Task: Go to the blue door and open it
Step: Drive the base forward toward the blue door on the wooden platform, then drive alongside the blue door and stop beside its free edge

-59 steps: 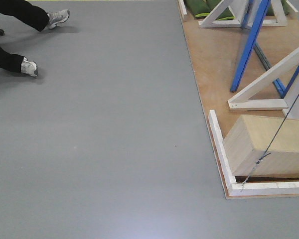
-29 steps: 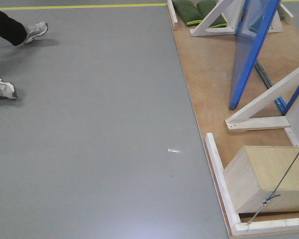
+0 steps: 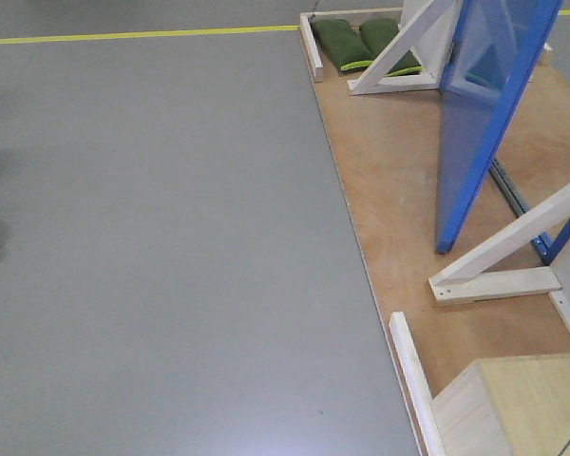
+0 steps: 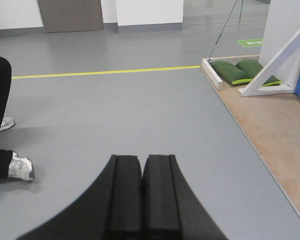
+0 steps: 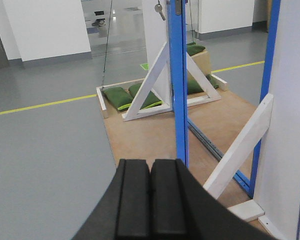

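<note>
We stood on the grey floor [image 3: 171, 247], just off the near left edge of the plywood platform [image 3: 399, 190] that carried the blue door [image 3: 480, 133]. In the front view the door rose on the right, far half of the scene, its glossy face turned partly toward us. From the right wrist it showed almost edge-on, straight ahead. We judged the approach unfinished, because bare plywood lay between us and the panel.

The left pincer [image 4: 141, 162] was fully closed on nothing, its 2 fingers pressed flat together and pointing over the open floor. The right pincer [image 5: 150, 165] was likewise shut and empty, and it pointed at the door's edge. That suited driving: shut fingers snag nothing, and the right arm looked the likelier one to reach the lever.

The white braces [image 3: 508, 242] slanted down to the platform to prop the frame upright, and the green sandbags [image 3: 361, 43] at the far corner looked placed to weigh the base down. A wooden box [image 3: 513, 408] sat at the near right corner. The lever handle was not clearly shown, and we could not tell whether the door was latched. A person's shoes [image 4: 17, 167] stood on the floor to our left, well apart from the door.
</note>
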Available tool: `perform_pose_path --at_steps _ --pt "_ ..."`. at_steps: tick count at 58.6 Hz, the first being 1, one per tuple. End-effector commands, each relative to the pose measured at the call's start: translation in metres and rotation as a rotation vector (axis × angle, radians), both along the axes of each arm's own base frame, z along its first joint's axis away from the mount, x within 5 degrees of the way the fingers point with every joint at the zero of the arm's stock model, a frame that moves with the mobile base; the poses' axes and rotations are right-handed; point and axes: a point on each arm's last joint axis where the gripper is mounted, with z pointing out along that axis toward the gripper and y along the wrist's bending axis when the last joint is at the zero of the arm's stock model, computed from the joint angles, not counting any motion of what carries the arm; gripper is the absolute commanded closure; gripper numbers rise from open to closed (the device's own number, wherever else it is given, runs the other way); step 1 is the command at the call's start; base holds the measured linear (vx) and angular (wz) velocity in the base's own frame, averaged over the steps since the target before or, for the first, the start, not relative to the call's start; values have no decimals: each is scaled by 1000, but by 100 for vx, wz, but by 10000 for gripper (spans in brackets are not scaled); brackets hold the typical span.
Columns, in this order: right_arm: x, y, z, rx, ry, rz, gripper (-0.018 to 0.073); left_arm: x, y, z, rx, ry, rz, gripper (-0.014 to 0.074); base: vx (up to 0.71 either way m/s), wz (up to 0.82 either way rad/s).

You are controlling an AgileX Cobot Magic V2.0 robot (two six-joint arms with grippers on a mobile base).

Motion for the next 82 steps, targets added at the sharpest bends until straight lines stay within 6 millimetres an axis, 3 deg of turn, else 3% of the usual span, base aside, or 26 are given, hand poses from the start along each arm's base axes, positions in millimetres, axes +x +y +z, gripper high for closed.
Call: perform_pose_path --at_steps 1,82 --pt "0 0 8 -17 -98 4 551 -1 -1 17 0 -126 -6 524 44 -4" --pt "0 0 8 -17 -99 4 551 -1 -1 18 0 -128 -8 524 37 2"
